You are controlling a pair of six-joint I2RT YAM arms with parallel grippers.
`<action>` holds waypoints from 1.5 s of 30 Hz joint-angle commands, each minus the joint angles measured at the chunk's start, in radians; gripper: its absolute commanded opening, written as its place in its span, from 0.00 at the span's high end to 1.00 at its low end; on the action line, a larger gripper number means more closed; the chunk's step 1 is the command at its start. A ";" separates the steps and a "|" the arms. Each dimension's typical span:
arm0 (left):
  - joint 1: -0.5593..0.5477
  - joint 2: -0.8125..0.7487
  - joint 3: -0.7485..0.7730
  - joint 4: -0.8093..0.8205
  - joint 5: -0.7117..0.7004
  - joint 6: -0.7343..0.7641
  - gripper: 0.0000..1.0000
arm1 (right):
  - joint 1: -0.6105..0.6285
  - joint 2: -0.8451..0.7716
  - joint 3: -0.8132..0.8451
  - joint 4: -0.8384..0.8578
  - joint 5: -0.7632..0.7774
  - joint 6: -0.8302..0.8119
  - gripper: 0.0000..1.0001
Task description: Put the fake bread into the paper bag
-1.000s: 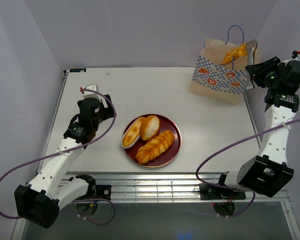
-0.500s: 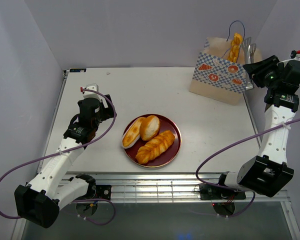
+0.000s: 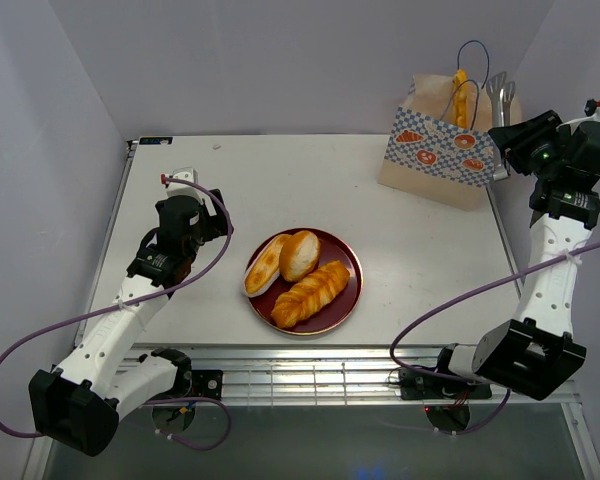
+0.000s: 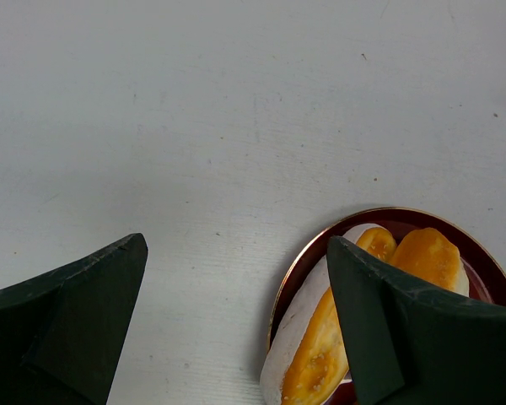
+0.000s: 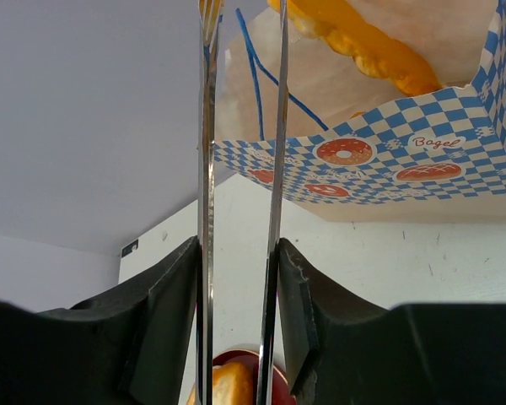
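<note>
The paper bag (image 3: 435, 150) stands at the table's far right corner, and one orange fake bread (image 3: 461, 95) sticks up out of its mouth. My right gripper (image 3: 510, 135) is shut on metal tongs (image 3: 500, 95) whose two blades stand apart beside that piece, holding nothing. In the right wrist view the tongs (image 5: 204, 169) run up between my fingers (image 5: 236, 249) toward the bag (image 5: 379, 160) and bread (image 5: 363, 42). An oval roll (image 3: 266, 264), round bun (image 3: 300, 254) and braided loaf (image 3: 311, 293) lie on the plate. My left gripper (image 4: 236, 245) hangs open over bare table left of the roll (image 4: 320, 354).
The dark red plate (image 3: 350, 290) sits mid-table near the front edge; its rim (image 4: 291, 278) shows at the lower right of the left wrist view. Grey walls close in the table on the left, back and right.
The tongs' blades have spread and let go of the orange bread. It has turned upright and sunk into the bag's mouth. The left arm has not moved.
</note>
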 commanded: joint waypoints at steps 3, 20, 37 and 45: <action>-0.004 -0.012 0.032 0.000 0.010 -0.007 0.02 | 0.006 -0.098 0.000 0.093 -0.061 -0.011 0.57; -0.004 -0.018 0.031 -0.002 -0.026 -0.002 0.02 | 0.546 -0.349 -0.243 0.152 -0.204 -0.378 0.55; -0.004 -0.006 0.032 -0.004 -0.029 0.001 0.02 | 0.890 -0.523 -0.766 0.093 0.150 -0.236 0.53; -0.004 -0.003 0.029 -0.004 -0.027 0.001 0.02 | 0.896 -0.512 -0.862 0.117 0.184 -0.029 0.49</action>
